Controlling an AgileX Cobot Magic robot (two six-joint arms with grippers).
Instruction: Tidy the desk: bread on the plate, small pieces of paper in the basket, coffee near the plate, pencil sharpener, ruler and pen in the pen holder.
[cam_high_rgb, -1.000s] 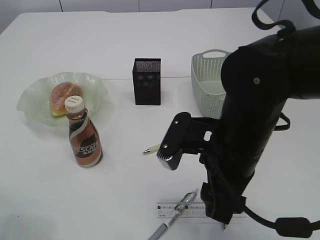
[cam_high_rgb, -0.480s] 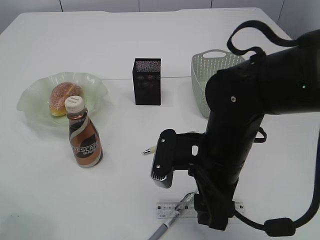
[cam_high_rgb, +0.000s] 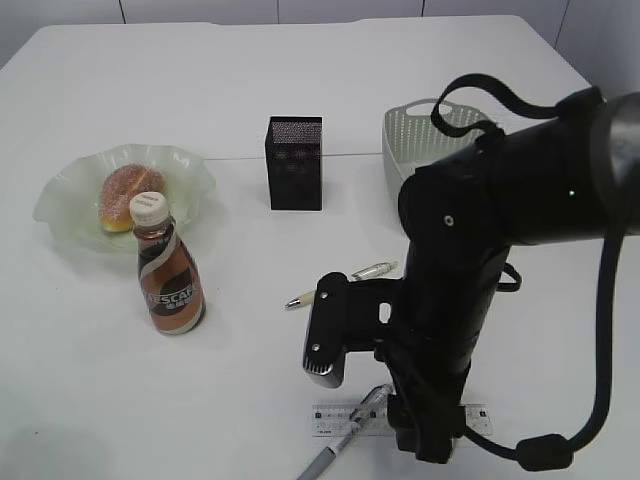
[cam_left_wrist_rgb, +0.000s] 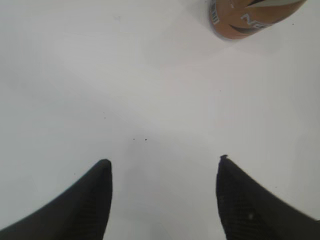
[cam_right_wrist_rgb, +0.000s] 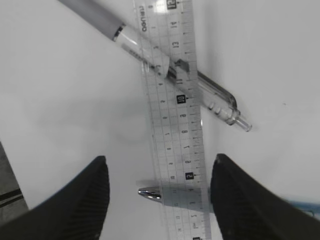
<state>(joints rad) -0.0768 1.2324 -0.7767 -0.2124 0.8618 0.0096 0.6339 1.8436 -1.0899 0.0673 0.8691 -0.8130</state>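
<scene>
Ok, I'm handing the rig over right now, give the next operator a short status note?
Left gripper: open, empty, over bare white desk.
Right gripper: open, empty, above the clear plastic ruler, which has a grey-barrelled pen lying across it.
Done: sugar-dusted bun on the pale-green ruffled glass plate; brown Nescafe bottle stands beside the plate.
Left: ruler, grey pen and two more pens into the black mesh pen holder. Sage-green basket contents, paper scraps and sharpener not visible.

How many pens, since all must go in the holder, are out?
3. A cream pen lies mid-desk by the arm; a clear-and-grey pen crosses over the clear plastic ruler; a silver-tipped pen lies under that ruler, mostly hidden.
</scene>
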